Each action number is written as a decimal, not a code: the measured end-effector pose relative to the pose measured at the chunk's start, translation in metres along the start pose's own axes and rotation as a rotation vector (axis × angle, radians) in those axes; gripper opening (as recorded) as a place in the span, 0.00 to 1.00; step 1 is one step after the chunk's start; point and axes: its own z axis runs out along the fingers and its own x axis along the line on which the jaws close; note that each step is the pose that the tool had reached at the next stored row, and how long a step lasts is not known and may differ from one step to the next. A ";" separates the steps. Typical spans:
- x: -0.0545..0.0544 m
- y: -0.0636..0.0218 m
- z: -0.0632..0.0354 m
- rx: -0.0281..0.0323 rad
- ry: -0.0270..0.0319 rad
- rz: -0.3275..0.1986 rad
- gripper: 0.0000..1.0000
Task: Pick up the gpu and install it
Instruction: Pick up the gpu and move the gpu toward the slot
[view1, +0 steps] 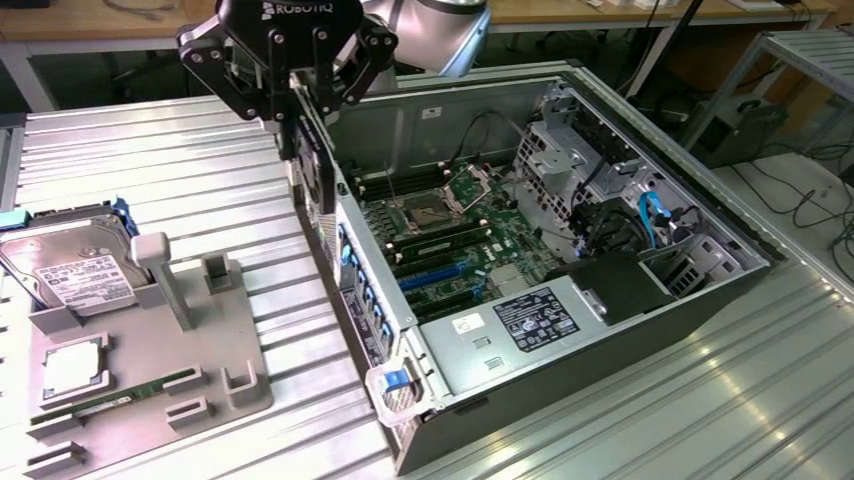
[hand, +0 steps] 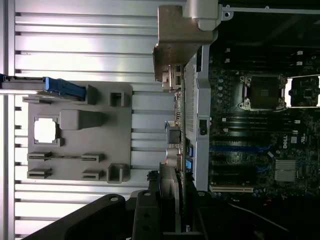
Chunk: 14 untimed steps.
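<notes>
1. Nearest the wrist camera, your fingers (hand: 147, 215) pinch one gpu (hand: 176, 145), which you see edge-on with its silver bracket (hand: 175, 45) at the far end.
2. In the exterior view, the gpu (view1: 315, 170) hangs upright by the wall of one open computer case (view1: 574, 300).
3. One gray holder (view1: 200, 350) on the desk (view1: 160, 150) carries one hard drive (view1: 67, 265).
4. The fingers hide the card's top edge, and its face is hard to read.

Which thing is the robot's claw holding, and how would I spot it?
Find the big open computer case. By its edge nearest the grey tray hangs the black claw, clamped on a card. The card is thin, dark and held upright on edge, unlike the boxy silver drive with a white label on the tray.
</notes>
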 end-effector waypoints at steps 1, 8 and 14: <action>-0.001 0.0000 0.0000 0.0000 -0.0001 0.000 0.29; -0.010 -0.0003 0.0002 0.0000 0.0001 -0.003 0.29; -0.016 -0.0004 0.0002 0.0000 0.0002 -0.005 0.29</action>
